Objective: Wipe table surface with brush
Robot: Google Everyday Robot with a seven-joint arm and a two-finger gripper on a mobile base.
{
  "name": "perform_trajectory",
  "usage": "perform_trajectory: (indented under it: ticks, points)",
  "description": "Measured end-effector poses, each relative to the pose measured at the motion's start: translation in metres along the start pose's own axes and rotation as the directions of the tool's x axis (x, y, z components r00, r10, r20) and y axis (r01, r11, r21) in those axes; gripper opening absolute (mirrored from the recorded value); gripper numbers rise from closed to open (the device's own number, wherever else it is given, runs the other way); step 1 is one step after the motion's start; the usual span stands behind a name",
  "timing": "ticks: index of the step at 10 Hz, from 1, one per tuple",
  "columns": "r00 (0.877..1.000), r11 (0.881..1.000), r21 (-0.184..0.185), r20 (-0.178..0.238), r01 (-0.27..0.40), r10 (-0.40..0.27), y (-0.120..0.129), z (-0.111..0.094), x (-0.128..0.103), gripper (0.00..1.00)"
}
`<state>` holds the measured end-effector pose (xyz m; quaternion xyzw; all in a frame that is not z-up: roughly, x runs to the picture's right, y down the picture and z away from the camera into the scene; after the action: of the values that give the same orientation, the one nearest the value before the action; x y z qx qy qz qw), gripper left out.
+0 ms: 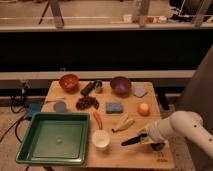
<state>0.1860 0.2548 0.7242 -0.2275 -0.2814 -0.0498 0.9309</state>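
Observation:
The table surface [125, 157] is a light brown wooden top filling the middle of the camera view. My gripper [149, 136] is at the end of the white arm coming in from the right, low over the table's front right part. It is shut on the brush [131, 141], whose slim black handle sticks out to the left, close above the wood, between the white cup [101, 139] and the gripper. The brush's head is mostly hidden by the gripper.
A green tray [30, 150] fills the front left. A banana [123, 122], red chili [97, 119], orange [144, 108], blue sponge [114, 107] and dark grapes [87, 103] lie mid-table. A purple bowl [120, 85], orange bowl [69, 81] and black cylinder [89, 88] stand at the back.

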Motion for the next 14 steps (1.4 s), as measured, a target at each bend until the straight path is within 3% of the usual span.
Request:
perform_trajectory:
  ticks: [3,8,10,14]
  points:
    - [0.999,0.999,-0.035,0.022,0.036,-0.035,0.018,0.015,-0.024,0.0]
    - [0.985,0.985,-0.109,0.131,0.131,-0.116,0.027,0.053,-0.08,0.0]
    - [0.979,0.979,-0.119,0.145,0.164,-0.146,0.024,0.063,-0.083,0.0]
    - [0.964,0.968,-0.091,0.15,0.233,-0.218,-0.012,0.078,-0.081,0.0]
